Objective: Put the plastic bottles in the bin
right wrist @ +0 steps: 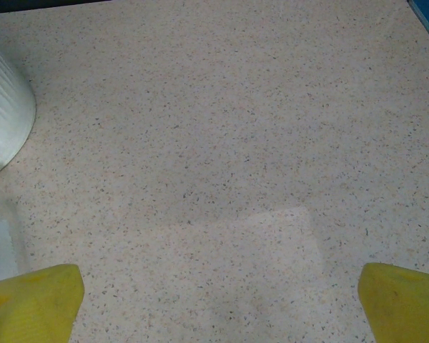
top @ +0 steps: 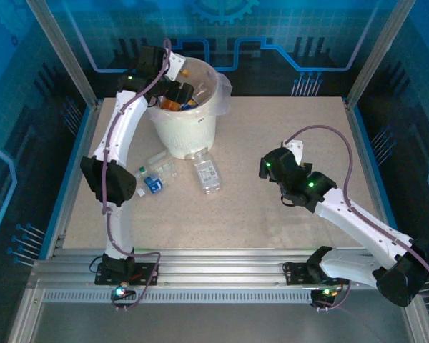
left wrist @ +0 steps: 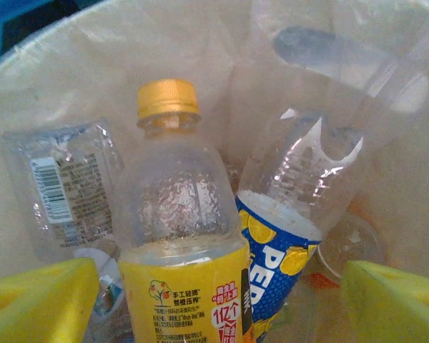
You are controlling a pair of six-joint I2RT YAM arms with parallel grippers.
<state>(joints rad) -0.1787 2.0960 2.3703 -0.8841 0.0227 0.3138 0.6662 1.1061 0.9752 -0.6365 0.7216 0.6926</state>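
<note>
The bin (top: 186, 127), a white bucket with a bag liner (left wrist: 129, 57), stands at the back left of the table. My left gripper (top: 181, 91) hangs over its mouth, open. In the left wrist view its yellow fingers (left wrist: 43, 300) stand wide apart, and neither touches the yellow-labelled bottle (left wrist: 179, 214) with an orange cap upright between them. Beside that bottle lie a blue-labelled bottle (left wrist: 286, 243) and a flattened clear one (left wrist: 61, 189). On the table in front of the bin lie a clear bottle (top: 207, 171) and a crushed one (top: 157, 170). My right gripper (top: 269, 168) is open above bare table (right wrist: 222, 179).
A small blue-labelled bottle (top: 155, 186) lies by the left arm's elbow. The bin's white wall (right wrist: 3, 121) sits at the left edge of the right wrist view. Metal posts and blue panels fence the table. Open tabletop (top: 286, 125) spreads to the right of the bin.
</note>
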